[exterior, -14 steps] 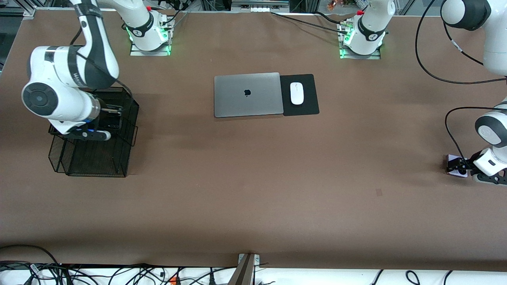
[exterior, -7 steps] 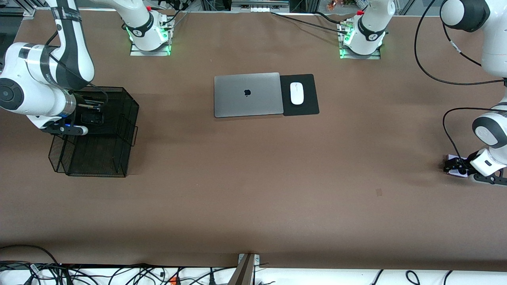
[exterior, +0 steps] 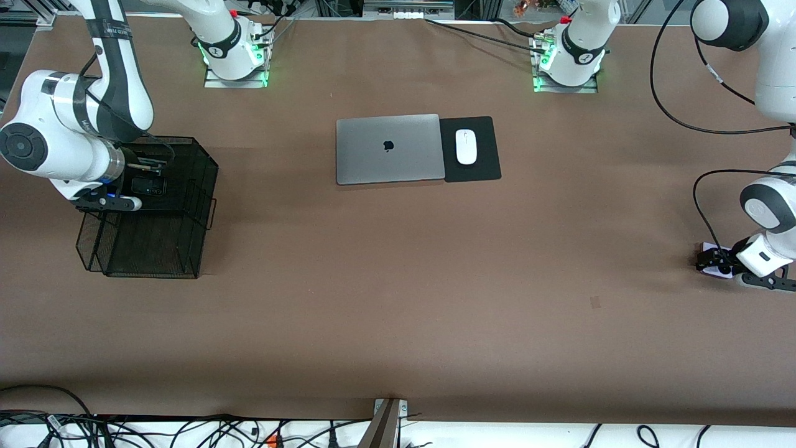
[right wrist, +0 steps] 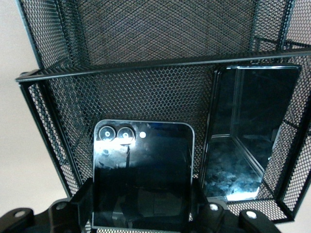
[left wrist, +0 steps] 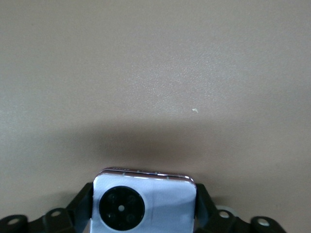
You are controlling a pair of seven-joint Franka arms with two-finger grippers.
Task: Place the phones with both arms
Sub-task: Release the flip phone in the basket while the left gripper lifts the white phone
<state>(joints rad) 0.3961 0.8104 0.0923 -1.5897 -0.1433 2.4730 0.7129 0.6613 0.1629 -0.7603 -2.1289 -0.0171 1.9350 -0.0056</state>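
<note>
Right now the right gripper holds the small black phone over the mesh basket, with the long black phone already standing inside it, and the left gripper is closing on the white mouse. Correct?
One thing is wrong. The left gripper is on the lilac-white phone, as the left wrist view shows; the mouse lies untouched on its pad beside the laptop. The rest holds: the right gripper grips the small black phone over the mesh basket, the long black phone inside.

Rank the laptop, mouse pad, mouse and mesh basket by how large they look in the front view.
1. mesh basket
2. laptop
3. mouse pad
4. mouse
</note>
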